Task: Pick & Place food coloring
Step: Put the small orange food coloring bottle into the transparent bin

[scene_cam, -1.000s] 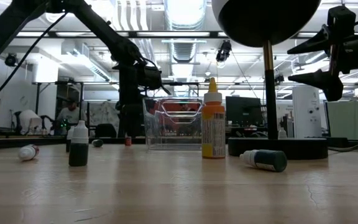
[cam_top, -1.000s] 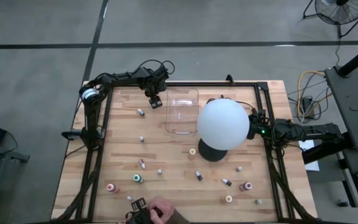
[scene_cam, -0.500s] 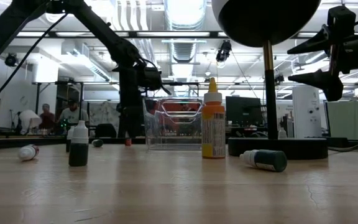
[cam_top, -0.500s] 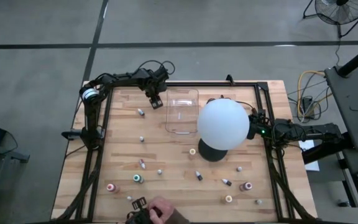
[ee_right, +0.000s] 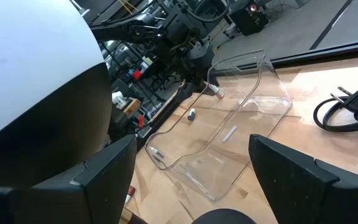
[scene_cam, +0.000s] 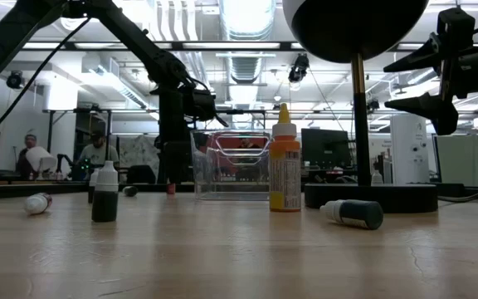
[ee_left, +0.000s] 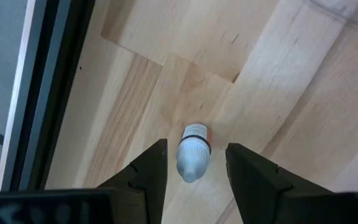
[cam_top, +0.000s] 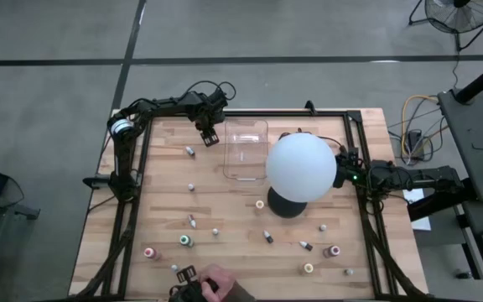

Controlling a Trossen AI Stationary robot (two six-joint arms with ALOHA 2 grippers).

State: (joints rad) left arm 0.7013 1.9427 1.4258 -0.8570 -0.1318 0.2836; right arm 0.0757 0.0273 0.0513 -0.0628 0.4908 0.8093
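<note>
The left gripper [cam_top: 210, 134] is at the far left part of the wooden table [cam_top: 233, 210], w/ its 2 dark fingers [ee_left: 146, 171] partly open above a tiny bottle w/ a white cap and a red band [ee_left: 193, 152], just beside the clear plastic tray [cam_top: 245, 151]. More small food coloring bottles [cam_top: 187, 241] are spread over the near half of the table, some standing and some lying down, incl. a tall orange one [scene_cam: 285, 170] and a dark green one on its side [scene_cam: 353, 213]. The big white globe on a black base [cam_top: 301, 168] is next, and the right gripper [ee_right: 185, 155] waits beside it at the right edge w/ its fingers apart, holding nothing.
</note>
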